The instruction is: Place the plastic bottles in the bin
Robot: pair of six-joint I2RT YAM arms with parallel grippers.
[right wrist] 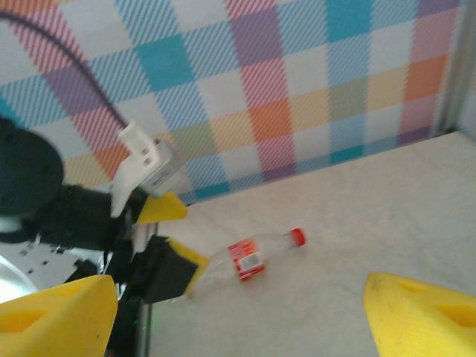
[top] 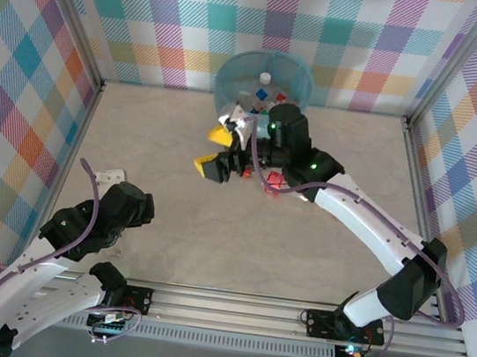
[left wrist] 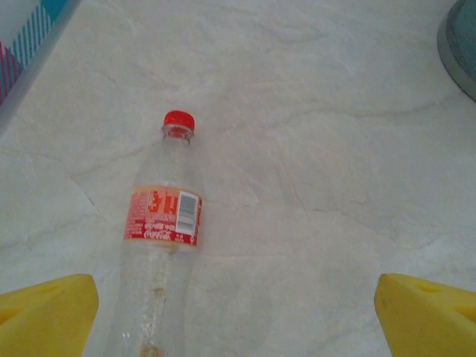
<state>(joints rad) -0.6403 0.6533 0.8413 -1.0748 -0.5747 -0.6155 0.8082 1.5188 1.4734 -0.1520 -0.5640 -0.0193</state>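
You've got several bottles (top: 264,82) in the bin (top: 302,74), but two red-capped bottles lie on the table (left wrist: 335,186), one well below the left gripper's (left wrist: 234,316) wide-apart, empty fingers; right gripper (top: 214,150) near the bin, also apart, empty.

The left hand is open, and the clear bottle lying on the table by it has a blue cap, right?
No, the cap is red, not blue; the left wrist view shows it. The rest stands: the left hand is open and the clear bottle lies on the table by it.
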